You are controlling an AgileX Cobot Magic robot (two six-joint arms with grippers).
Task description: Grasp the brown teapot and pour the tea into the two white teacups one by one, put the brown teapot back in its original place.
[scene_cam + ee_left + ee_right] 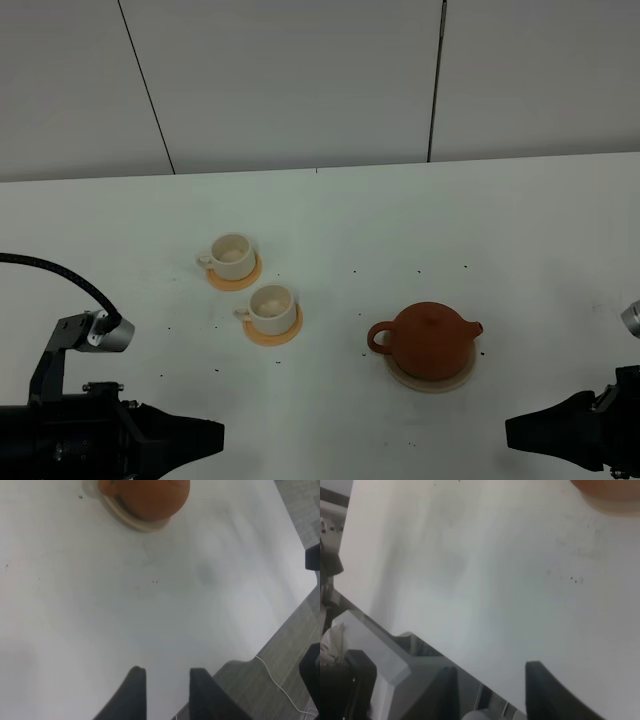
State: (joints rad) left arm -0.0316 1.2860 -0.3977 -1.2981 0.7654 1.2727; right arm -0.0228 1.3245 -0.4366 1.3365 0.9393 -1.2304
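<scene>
High view is giving the whole layout. The round squat reddish-brown clay teapot (430, 340) is sitting upright on the flat round beige coaster (432, 382), right of centre on the white table (330, 215). In that view its handle is pointing left and its spout right. The far small cream-white teacup (233, 256) and the near small cream-white teacup (270, 308) are standing just beside each other, left of centre. Each is sitting on a small orange-tan saucer (275, 337), well apart from the teapot.

Neither wrist view is showing the cups. Left wrist view is catching only the teapot's lower body and the coaster rim; right wrist view is catching just a blurred orange and beige corner.

The left gripper (214, 437) is hanging at the near-left table edge and the right gripper (512, 432) at the near-right. High view is not showing their gaps, but the wrist views are. The left gripper's dark fingers (134, 695) are standing apart, holding nothing. The right gripper's fingers (542, 690) are also standing apart and holding nothing.

Both wrist views are showing the table edge running just beside the fingertips. Bare speckled tabletop is lying between each gripper and the teapot.
</scene>
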